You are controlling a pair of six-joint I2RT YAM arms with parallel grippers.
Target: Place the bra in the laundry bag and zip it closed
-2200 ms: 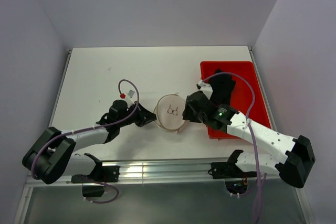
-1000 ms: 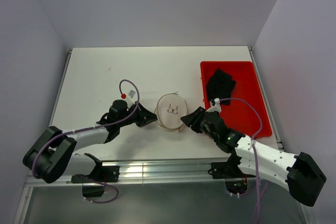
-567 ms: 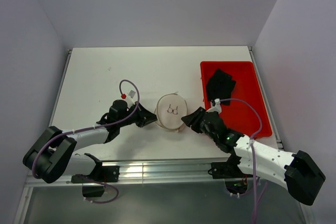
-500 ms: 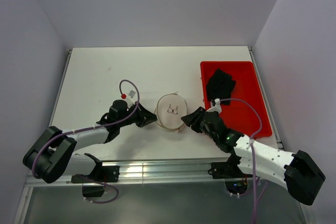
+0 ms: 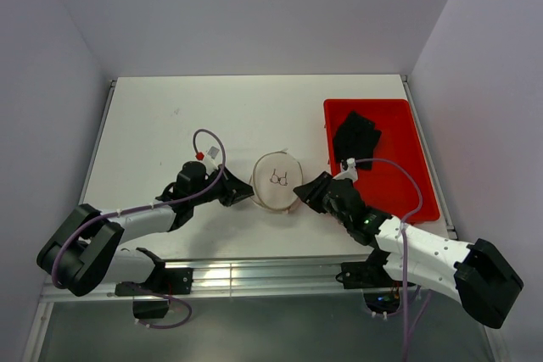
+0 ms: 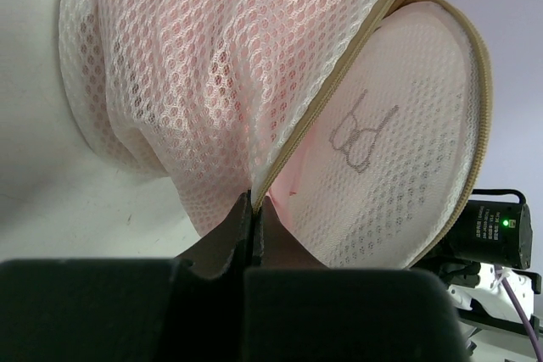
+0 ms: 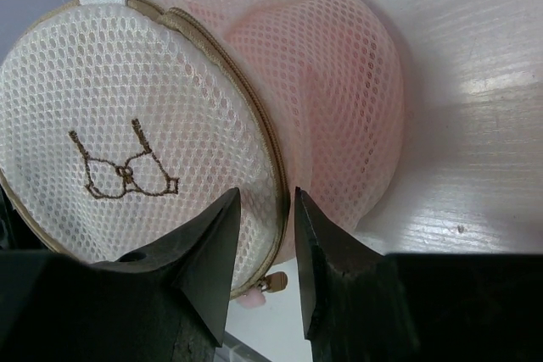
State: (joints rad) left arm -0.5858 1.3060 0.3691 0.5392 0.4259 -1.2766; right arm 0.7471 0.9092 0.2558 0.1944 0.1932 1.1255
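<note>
Right arm (image 5: 407, 243) off red bin (image 5: 399, 186) — right claw (image 7: 263, 201) parted at laundry bag (image 5: 276, 182) rim, left claw (image 6: 254, 207) clenched on it

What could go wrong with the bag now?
1. The zipper pull is tiny; the open right pincer might miss it.
2. The left pincer pinches only the rim of the bag, so a tug could slip it free.
3. Pink bra shows at the gap and might snag.
</note>
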